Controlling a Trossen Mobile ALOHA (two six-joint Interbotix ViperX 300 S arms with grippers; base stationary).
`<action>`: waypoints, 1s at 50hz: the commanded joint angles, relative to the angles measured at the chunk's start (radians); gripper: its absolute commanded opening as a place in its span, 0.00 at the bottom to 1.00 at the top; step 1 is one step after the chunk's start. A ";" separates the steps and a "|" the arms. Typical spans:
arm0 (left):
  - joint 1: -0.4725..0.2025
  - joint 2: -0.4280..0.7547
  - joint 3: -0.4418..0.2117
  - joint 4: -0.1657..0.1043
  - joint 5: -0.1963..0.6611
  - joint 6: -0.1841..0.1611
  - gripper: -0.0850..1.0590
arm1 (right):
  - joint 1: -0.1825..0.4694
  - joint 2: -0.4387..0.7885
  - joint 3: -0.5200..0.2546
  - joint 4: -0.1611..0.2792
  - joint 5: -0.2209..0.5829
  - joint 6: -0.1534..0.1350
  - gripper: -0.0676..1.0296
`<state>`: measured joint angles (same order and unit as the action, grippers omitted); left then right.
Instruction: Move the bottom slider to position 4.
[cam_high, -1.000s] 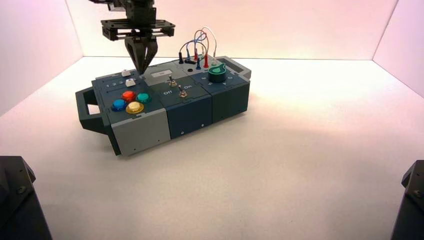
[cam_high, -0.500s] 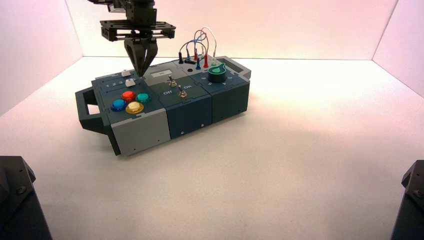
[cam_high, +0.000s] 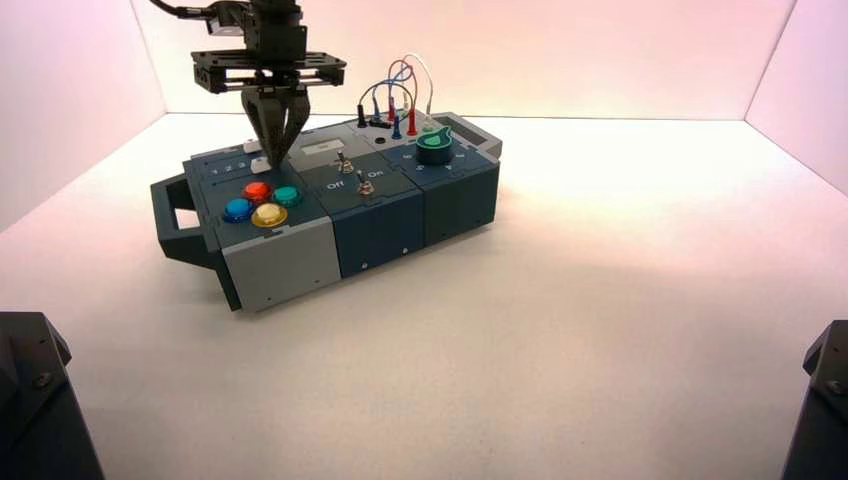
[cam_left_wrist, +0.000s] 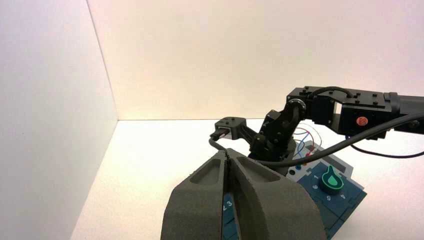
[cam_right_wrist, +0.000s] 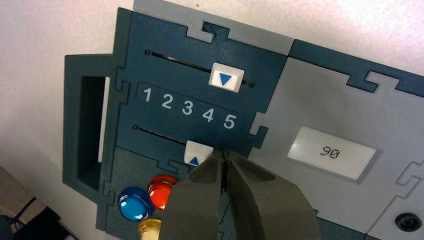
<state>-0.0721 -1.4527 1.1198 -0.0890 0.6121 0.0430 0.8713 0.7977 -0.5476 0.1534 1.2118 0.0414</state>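
Bottom slider (cam_right_wrist: 198, 152): the white knob with a blue triangle sits on the track below the numeral row, roughly under the 3-to-4 stretch. Position 4 (cam_right_wrist: 208, 115) is printed just above and slightly toward the 5 side of it. Your right gripper (cam_right_wrist: 223, 152) has its fingers pressed together with nothing between them. The tips are right against the knob's 5-side edge; you can't tell whether they touch it or stop just short.

The right wrist view alone gives you the numerals 1-5, the twin top slider (cam_right_wrist: 226, 79) parked near 4-5, the display (cam_right_wrist: 331, 152) reading 90, and the red button (cam_right_wrist: 162, 191) and blue button (cam_right_wrist: 134, 205) beside the fingers. The high view gives you the whole box (cam_high: 380, 225) standing turned, with the gripper pointing straight down at the slider corner (cam_high: 261, 164); numerals there are too small to read.

The left gripper (cam_left_wrist: 227, 152) is also closed and empty, held off from the box. Its wrist view looks across at the other arm and the green knob (cam_left_wrist: 331, 180).
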 joint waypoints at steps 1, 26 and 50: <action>-0.006 0.000 -0.015 -0.002 -0.014 0.003 0.05 | 0.008 -0.078 -0.003 0.006 -0.012 0.005 0.04; -0.006 -0.008 -0.015 -0.002 -0.015 0.003 0.05 | 0.008 -0.089 0.025 0.011 -0.025 0.011 0.04; -0.008 -0.008 -0.015 -0.002 -0.014 0.003 0.05 | 0.008 -0.086 0.025 0.028 -0.026 0.012 0.04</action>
<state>-0.0736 -1.4680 1.1183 -0.0890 0.6105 0.0430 0.8713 0.7854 -0.5108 0.1749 1.1904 0.0491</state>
